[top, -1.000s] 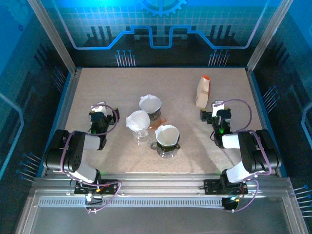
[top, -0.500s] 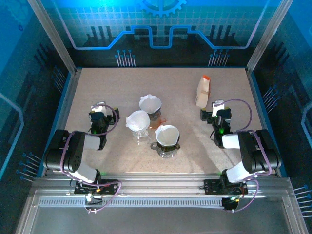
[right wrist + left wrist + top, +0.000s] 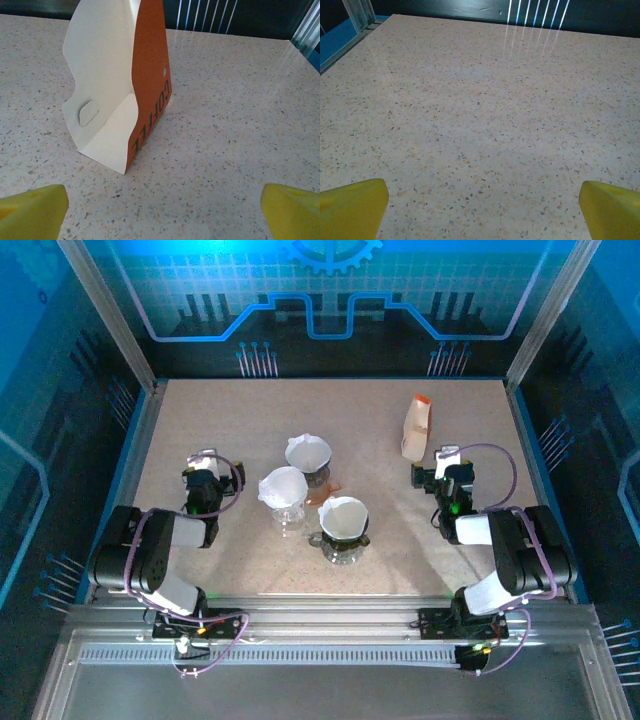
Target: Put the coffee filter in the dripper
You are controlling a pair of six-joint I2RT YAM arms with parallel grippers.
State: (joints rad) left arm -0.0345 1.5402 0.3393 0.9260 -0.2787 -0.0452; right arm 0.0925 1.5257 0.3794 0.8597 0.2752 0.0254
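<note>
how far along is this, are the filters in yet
Looks done, or nearly: the far dripper, clear dripper and near dripper each seem to hold a white filter. Nothing is in hand: left gripper and right gripper are open and empty. The filter box looks empty. Nothing obvious is left.

In the right wrist view, the top of the carton [image 3: 107, 75] is cut off by the upper edge. The yellow fingertips [image 3: 32, 205] of the right gripper [image 3: 160, 212] and of the left gripper [image 3: 480, 210] are cropped by the lower corners.
</note>
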